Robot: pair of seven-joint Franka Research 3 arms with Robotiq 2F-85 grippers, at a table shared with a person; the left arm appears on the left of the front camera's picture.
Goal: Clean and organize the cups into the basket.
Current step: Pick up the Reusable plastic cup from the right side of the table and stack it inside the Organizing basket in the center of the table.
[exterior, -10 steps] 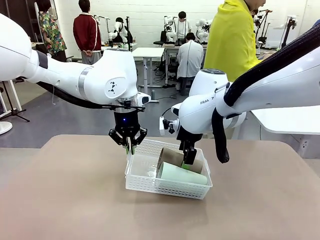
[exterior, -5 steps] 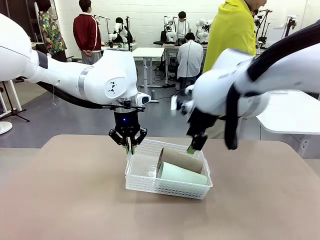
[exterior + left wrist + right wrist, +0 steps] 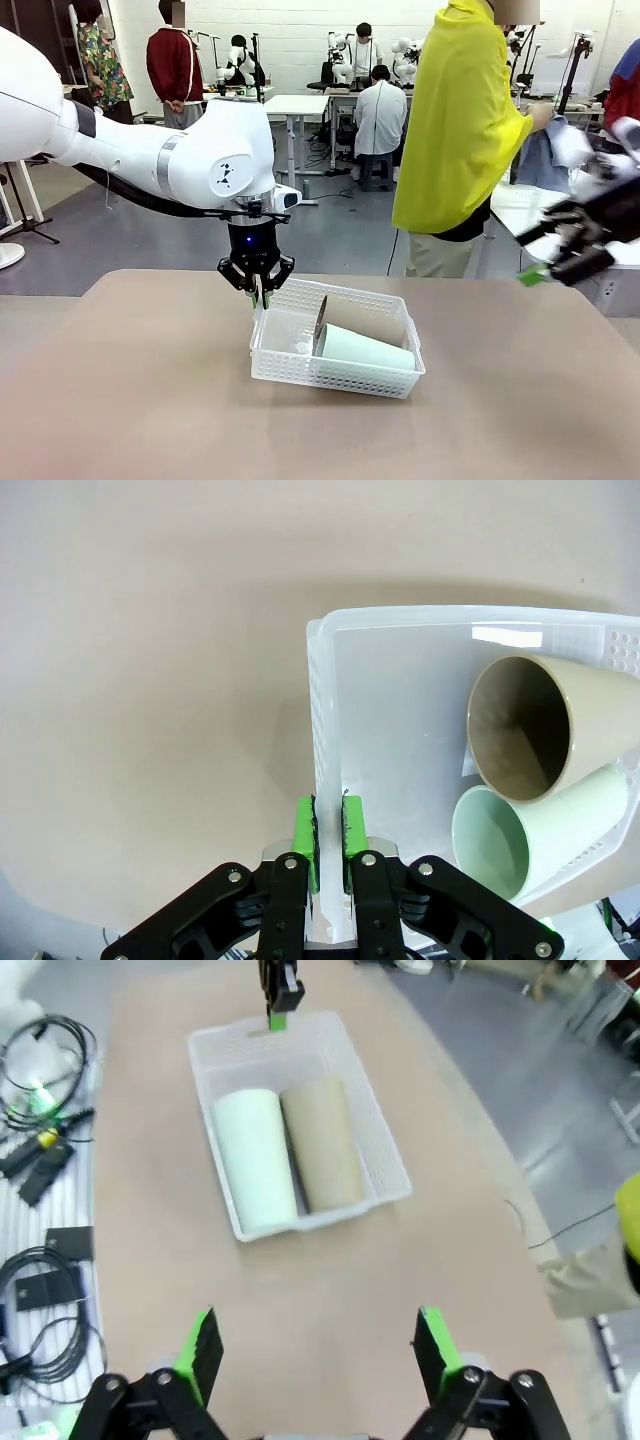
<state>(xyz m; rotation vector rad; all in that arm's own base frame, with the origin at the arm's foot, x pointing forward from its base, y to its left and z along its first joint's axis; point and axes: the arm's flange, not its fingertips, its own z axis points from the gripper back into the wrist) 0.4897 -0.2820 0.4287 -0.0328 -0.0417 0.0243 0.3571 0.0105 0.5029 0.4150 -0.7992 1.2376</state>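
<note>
The white lattice basket (image 3: pixel 300 375) sits mid-table. Inside it, side by side on their sides, lie the mint green cup (image 3: pixel 365 350) and the brown cup (image 3: pixel 365 315). My left gripper (image 3: pixel 258 295) hangs straight down at the basket's left end, shut on its rim. The left wrist view shows that gripper (image 3: pixel 328 830) pinching the thin basket wall (image 3: pixel 325 710), with the brown cup (image 3: pixel 520 730) and mint cup (image 3: pixel 490 845) mouths facing it. My right gripper (image 3: pixel 545 258) is open and empty, off at the far right. From above, the right gripper (image 3: pixel 318 1350) looks down on the basket (image 3: pixel 385 1160).
A person in a yellow top (image 3: pixel 460 130) stands at the table's far side. Cables and black devices (image 3: pixel 40 1150) lie off the table's edge in the right wrist view. Bare tabletop surrounds the basket.
My right arm has lifted out of the basket and swung away to the far right, open. The left gripper and both cups have stayed put.
</note>
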